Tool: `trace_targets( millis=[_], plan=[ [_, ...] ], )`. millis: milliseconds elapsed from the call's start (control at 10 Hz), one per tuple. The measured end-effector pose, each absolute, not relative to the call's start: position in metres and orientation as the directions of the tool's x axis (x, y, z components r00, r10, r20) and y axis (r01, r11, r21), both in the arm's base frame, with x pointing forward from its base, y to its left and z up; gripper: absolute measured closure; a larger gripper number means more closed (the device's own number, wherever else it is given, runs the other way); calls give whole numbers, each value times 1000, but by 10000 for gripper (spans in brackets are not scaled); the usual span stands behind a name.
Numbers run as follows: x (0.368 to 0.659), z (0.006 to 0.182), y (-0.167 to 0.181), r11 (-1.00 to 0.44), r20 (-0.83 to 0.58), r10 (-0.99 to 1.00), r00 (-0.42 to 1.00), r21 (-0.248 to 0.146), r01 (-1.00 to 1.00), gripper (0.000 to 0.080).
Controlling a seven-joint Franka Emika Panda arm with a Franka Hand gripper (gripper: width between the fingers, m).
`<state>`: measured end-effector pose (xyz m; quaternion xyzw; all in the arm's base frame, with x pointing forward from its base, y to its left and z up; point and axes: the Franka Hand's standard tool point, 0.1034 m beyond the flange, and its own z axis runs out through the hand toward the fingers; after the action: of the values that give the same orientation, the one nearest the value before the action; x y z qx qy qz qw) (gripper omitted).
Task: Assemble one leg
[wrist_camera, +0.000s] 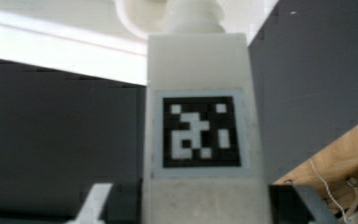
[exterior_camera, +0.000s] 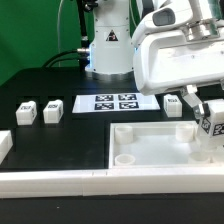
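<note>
Gripper (exterior_camera: 207,118): closed on the leg, hanging from the arm at the exterior view's right. Two grey fingers (wrist_camera: 98,204) visible beside the block in the wrist view.
Leg (exterior_camera: 213,126): clamped upright between the fingers, above the right part of the tray (contact with the tray floor not possible to judge). Fills the middle of the wrist view, with a black-and-white tag (wrist_camera: 202,135) on its face and a rounded stub at its far end.
White ledge (exterior_camera: 90,182): long and low, nearest the exterior camera, running along the front edge of the scene.
Tray (exterior_camera: 150,160): large, white and square, just behind the ledge, with a round socket in its near corner on the exterior view's left.
Table (exterior_camera: 65,140): dark surface under everything.
Second leg (exterior_camera: 26,111) and third leg (exterior_camera: 52,110): lying side by side on the exterior view's left, close but apart, well away from the tray.
Fourth leg (exterior_camera: 175,105): behind the tray, near the gripper, on the table.
Marker board (exterior_camera: 112,102): flat on the table between the third and fourth legs, four tags in a block.
Robot base (exterior_camera: 105,45): farthest back, white, with a warning triangle on its front.
</note>
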<state>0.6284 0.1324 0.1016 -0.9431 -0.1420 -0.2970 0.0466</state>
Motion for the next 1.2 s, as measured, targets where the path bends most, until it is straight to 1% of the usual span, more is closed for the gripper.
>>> trace_targets(
  millis=[300,400,900,1000,1200],
  plan=[
    [629,102,132,-955,577,240,780,-2,296,506],
    [631,103,130,-956,603,239,761,9,293,506],
    [630,102,128,-956,599,242,763,10,295,506],
    [632,101,124,-955,600,245,761,16,295,506],
    [631,96,117,-958,594,240,767,17,287,506]
  ],
)
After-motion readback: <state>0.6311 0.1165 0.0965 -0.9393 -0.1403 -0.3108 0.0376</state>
